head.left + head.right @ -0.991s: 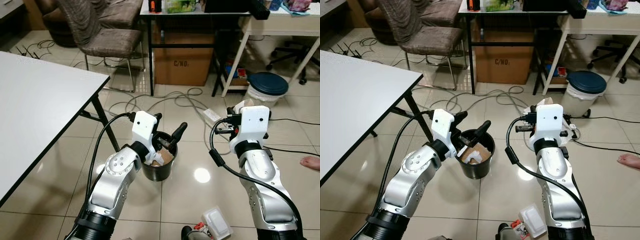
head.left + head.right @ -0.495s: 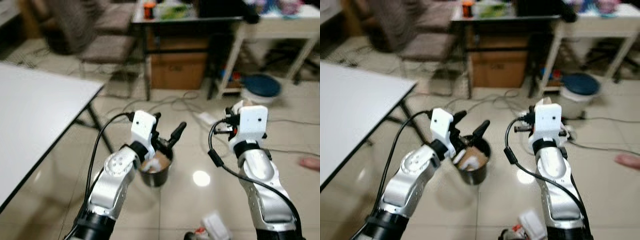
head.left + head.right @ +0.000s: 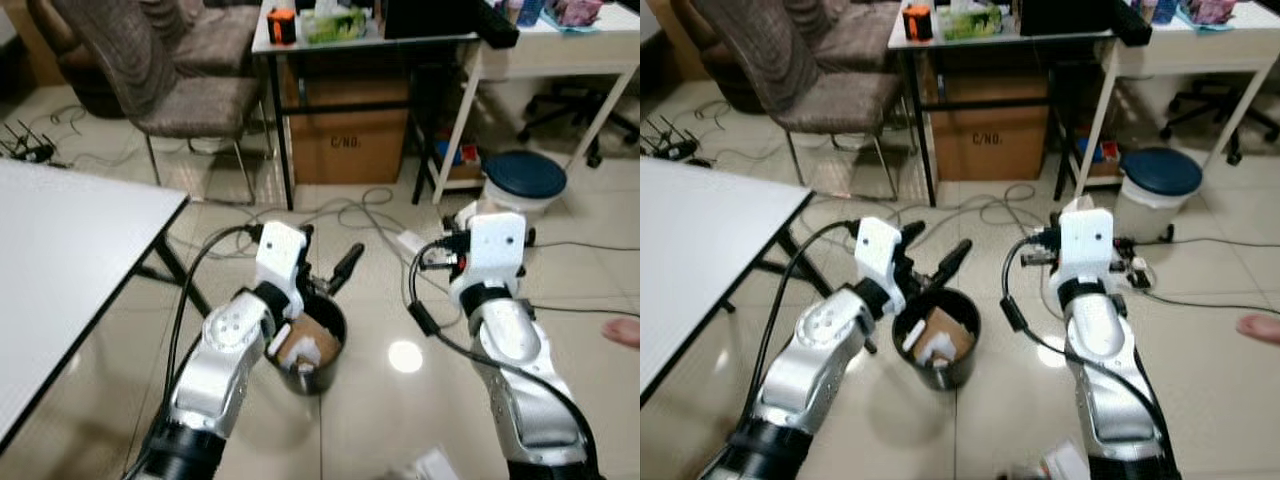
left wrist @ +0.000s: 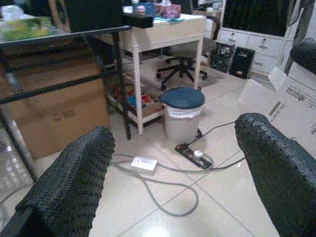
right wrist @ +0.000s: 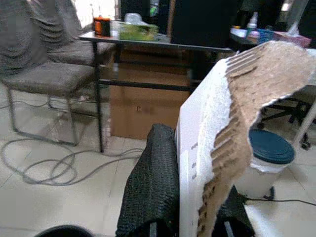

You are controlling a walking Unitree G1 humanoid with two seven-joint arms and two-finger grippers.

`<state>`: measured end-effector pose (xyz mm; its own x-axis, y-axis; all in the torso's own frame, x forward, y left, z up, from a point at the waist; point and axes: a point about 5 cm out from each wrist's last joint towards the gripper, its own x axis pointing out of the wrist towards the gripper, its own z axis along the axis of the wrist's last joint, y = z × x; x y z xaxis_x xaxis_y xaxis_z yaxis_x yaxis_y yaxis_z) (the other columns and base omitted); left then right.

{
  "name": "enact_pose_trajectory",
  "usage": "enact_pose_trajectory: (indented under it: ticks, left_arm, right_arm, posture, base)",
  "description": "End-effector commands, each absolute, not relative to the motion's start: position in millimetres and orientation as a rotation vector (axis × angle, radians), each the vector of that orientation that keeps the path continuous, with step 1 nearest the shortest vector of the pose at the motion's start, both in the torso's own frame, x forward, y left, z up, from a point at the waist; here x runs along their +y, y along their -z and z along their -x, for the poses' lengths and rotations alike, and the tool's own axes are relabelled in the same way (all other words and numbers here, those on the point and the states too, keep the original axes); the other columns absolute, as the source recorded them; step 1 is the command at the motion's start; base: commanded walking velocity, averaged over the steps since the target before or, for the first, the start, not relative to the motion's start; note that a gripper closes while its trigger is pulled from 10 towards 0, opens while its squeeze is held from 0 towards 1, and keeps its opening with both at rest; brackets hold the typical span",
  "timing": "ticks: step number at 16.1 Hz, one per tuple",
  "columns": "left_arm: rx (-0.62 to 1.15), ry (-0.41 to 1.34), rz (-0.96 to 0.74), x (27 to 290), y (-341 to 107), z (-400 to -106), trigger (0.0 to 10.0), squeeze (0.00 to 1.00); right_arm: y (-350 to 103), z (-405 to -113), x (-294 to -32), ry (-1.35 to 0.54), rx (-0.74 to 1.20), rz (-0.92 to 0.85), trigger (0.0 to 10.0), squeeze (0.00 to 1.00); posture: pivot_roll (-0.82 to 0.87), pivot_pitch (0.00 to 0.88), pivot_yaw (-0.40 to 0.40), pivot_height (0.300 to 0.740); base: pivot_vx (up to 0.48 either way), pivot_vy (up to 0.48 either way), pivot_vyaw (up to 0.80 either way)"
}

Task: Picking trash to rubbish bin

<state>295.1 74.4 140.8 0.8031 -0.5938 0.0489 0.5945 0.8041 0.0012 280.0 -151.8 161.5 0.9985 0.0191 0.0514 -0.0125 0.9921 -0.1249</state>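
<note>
The job looks partly done, judging by the small black rubbish bin (image 3: 936, 345) on the tiled floor (image 3: 400, 300) between the two arms: it already holds crumpled cardboard and white scraps (image 3: 306, 345), so some trash is in. The left end effector (image 3: 325, 272) hovers just above the bin's far rim with its two black fingers (image 4: 74, 185) spread wide and nothing between them, as the left wrist view makes plain; that reads as a hand that has nothing more to drop. The right end effector (image 5: 192, 197) is raised beside the bin, to its right and apart from it, and its fingers are clamped on a torn piece of corrugated cardboard (image 5: 224, 133), white on one face and brown along the ripped edge; a corner of it peeks out beyond the white wrist housing (image 3: 468, 214). So this piece is what remains in hand, and it probably has to be carried over the bin's opening and released. More litter seems to lie on the floor near the robot's feet, a white packet (image 3: 1065, 462) at the bottom of the head views, blurred and partly cut off, so at least one more pick likely follows. A larger lidded bin (image 3: 522, 182) stands farther off by the white counter (image 3: 560, 50), among loose cables (image 3: 360, 215).
</note>
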Motion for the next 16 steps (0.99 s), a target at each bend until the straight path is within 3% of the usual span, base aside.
enact_pose_trajectory:
  ticks: [1,7,11,16]
  left_arm:
    - [-0.046,0.644,0.025,68.2,-139.9,-295.0,10.0,0.00]
    - [-0.052,0.621,0.017,70.1,-141.5,-297.7,10.0,0.00]
    - [-0.087,0.462,-0.048,90.3,-144.6,-309.3,10.0,0.00]
    - [-0.085,0.429,-0.060,99.1,-144.3,-312.6,10.0,0.00]
  right_arm:
    - [-164.3,-277.9,-160.1,0.012,-0.062,0.137,10.0,0.00]
    - [-165.2,-278.4,-154.7,-0.013,-0.073,0.145,10.0,0.00]
    - [-165.3,-279.9,-154.4,-0.008,-0.074,0.138,10.0,0.00]
    - [-164.5,-279.6,-152.9,-0.006,-0.074,0.132,10.0,0.00]
  posture:
    - [-0.10,0.104,0.061,0.740]
    - [-0.10,0.100,0.061,0.740]
    - [-0.09,0.095,0.066,0.740]
    - [-0.09,0.097,0.072,0.740]
  base:
    - [0.000,0.000,0.00]
    - [0.000,0.000,0.38]
    - [0.000,0.000,0.00]
    - [0.000,0.000,0.00]
